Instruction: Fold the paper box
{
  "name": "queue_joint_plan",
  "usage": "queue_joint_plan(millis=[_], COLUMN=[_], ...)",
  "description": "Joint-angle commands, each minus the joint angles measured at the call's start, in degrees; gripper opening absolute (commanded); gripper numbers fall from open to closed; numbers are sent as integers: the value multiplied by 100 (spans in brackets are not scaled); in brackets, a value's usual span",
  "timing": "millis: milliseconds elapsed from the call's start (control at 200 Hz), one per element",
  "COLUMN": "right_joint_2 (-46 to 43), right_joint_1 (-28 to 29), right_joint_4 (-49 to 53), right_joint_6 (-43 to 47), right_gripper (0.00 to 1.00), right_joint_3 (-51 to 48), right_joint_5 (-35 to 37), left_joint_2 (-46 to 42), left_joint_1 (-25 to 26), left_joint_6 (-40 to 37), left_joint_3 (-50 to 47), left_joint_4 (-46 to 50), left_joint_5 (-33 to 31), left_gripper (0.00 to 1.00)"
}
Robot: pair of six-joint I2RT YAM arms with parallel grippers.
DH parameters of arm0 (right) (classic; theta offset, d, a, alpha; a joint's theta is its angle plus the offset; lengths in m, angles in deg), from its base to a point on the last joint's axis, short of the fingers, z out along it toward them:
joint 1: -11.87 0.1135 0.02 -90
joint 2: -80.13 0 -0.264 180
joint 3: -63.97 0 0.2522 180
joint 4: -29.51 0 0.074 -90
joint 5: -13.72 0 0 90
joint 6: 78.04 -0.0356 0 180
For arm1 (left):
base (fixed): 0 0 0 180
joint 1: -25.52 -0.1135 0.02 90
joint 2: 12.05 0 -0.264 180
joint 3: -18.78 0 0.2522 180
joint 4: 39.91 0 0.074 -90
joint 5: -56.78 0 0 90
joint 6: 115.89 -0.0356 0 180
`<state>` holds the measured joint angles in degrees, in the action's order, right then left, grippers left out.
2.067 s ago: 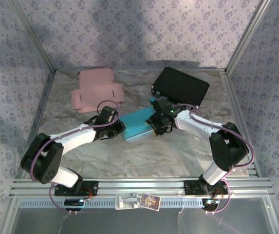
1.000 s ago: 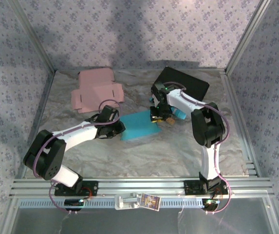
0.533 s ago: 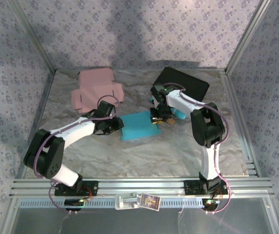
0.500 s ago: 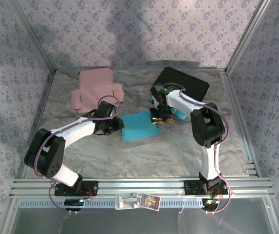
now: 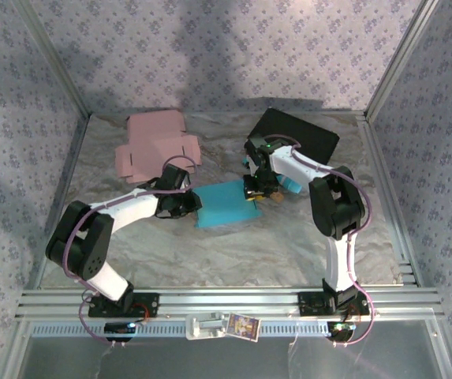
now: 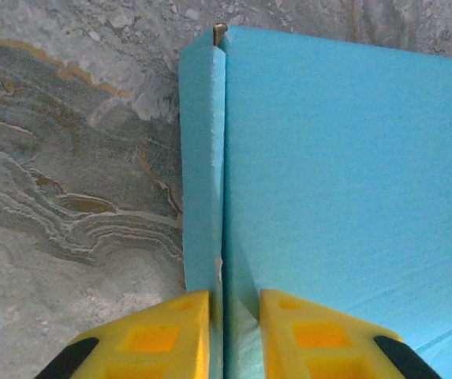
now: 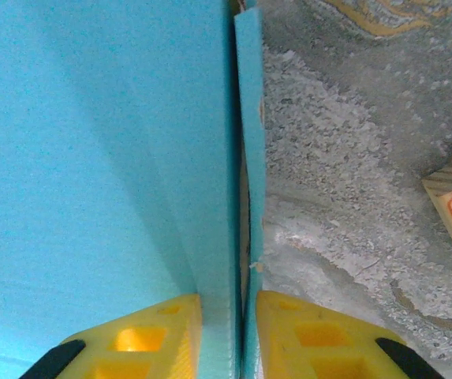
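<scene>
Turquoise paper box (image 5: 224,204): lies lengthwise across the middle of the table (image 5: 289,245), left gripper's open fingers at its left end, right gripper's open fingers at its right end

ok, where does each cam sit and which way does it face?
Top external: above and behind the bases, looking down at the table; both arms show, left gripper and right gripper at opposite ends of the blue box.
Left wrist: on the left arm, looking along its yellow fingers at one box edge.
Right wrist: on the right arm, looking along its yellow fingers at the other edge.
Shared: all three see the blue box.
</scene>
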<state>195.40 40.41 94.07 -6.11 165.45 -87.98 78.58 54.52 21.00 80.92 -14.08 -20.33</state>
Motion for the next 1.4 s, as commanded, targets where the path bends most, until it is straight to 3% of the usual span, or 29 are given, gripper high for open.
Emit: queue_joint_plan(millis=[0,145,370,455,545,845,954,1114,1339,1394], right_joint_2=[-124,-611,-803,-801,-715,-551,-557,-548,-668,-735], right_joint_1=[-91,-450,-901,-921,-927,-999,-1041,-909,-834,-858], right_joint_4=[11,-491,-1026,-1305,-1563,-2034,-2416,-3162,-4421,-4570], right_joint_6=[295,433,472,464,412,391,252,-339,-1734,-2149], right_gripper=[33,47,58,79,84,86,86,79,63,59], right_joint_3=[-302,-789,-1348,-1512,-1621,-1868,-2029,-2127,-2375,-2417], right_joint_5=[-468,-969,-1806,-2173,-2491,-3173,-3759,-4401,-4584,-4581], left_joint_2=[198,151,46,-18,-14,-131,-150,-79,-288,-473], left_joint_1=[30,34,-49,-102,-220,-530,-596,-614,-623,-623], left_joint_6=[-131,-220,-251,-253,-212,135,197,153,185,150], left_joint_3=[-95,-165,-454,-602,-788,-1397,-1523,-1466,-1277,-1146], left_joint_4=[-69,-6,-106,-200,-357,-653,-723,-716,-693,-593], left_joint_5=[33,-71,-102,-77,78,135,169,258,248,221], left_gripper=[18,9,2,0,0,0,0,0,0,5])
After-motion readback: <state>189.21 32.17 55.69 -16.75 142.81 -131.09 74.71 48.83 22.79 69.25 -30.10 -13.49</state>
